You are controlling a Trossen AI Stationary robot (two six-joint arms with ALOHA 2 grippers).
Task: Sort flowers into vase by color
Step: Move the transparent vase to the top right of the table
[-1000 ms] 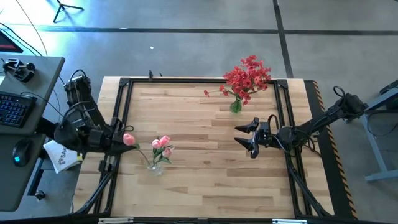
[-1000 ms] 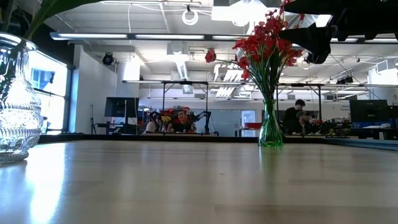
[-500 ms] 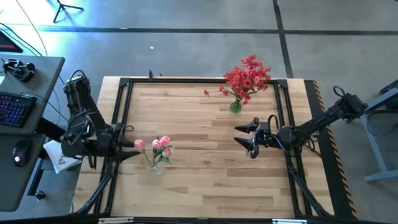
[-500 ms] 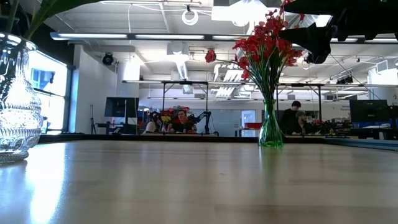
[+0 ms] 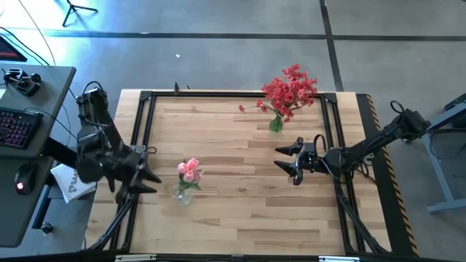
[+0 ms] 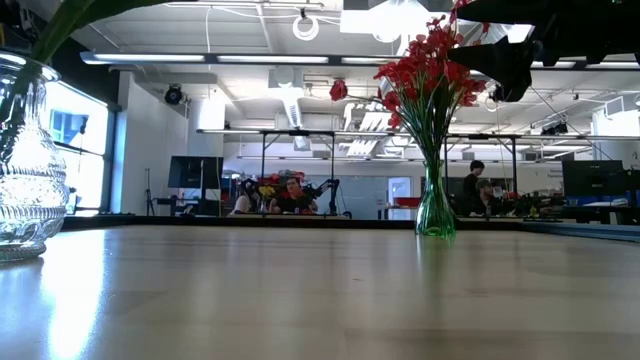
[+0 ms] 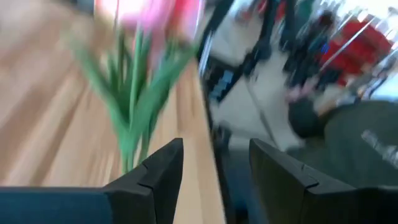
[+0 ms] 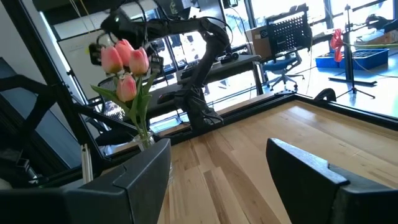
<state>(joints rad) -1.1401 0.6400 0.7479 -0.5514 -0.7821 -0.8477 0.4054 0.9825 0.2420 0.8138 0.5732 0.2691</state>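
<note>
Pink flowers (image 5: 189, 170) stand with their green stems in a clear glass vase (image 5: 182, 193) at the table's left. From the right wrist view their buds (image 8: 124, 62) show upright above the vase. My left gripper (image 5: 149, 182) is open beside that vase, toward the table's left edge. In its wrist view the blurred stems (image 7: 132, 106) stand just outside its fingers and nothing is between them. Red flowers (image 5: 290, 90) stand in a green vase (image 5: 276, 124) at the far right. My right gripper (image 5: 287, 164) waits open, level, near the table's middle right.
A black frame (image 5: 138, 138) runs around the wooden tabletop. A desk with a keyboard (image 5: 16, 125) and a mouse stands beyond the table's left edge. Bare wood lies between the two vases. People sit far back in the room (image 6: 285, 195).
My left gripper carried a pink flower toward the clear vase, then opened and let it go. It has sunk, rolled and drawn back toward the table's left edge. The flower now stands in the vase with the other pink ones.
</note>
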